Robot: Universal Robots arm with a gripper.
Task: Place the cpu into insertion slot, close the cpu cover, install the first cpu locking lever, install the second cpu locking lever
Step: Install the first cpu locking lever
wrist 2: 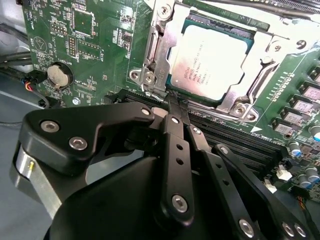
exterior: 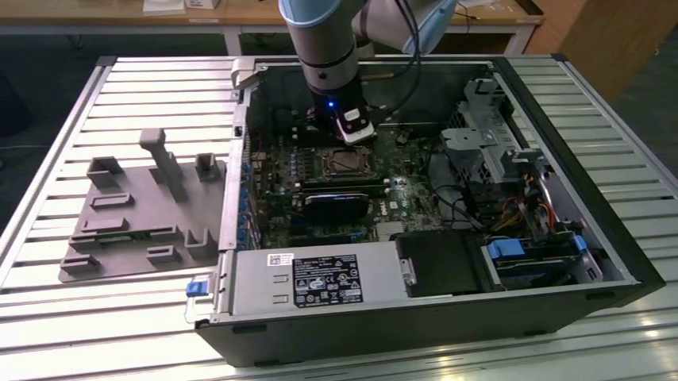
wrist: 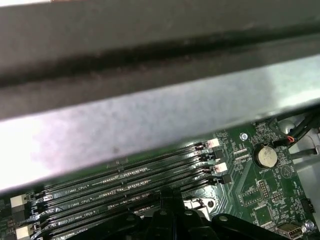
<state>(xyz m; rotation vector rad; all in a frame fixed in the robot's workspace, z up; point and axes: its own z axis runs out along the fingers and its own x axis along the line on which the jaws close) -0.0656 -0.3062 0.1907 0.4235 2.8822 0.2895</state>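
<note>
The cpu (wrist 2: 207, 62) lies flat in the insertion slot (exterior: 327, 163). The cpu cover (wrist 2: 159, 45) is down around it. In the exterior view, the cpu is at about 6 o'clock from the gripper (exterior: 355, 139), very close. The gripper's two fingers (wrist 2: 176, 125) are pressed together by the cover's edge. I cannot tell if they pinch anything. Farther back, the arm (exterior: 329, 40) goes up toward 12 o'clock.

The cpu (wrist 2: 210, 60) is matt metal, the cpu cover (wrist 2: 159, 55) shinier metal
</note>
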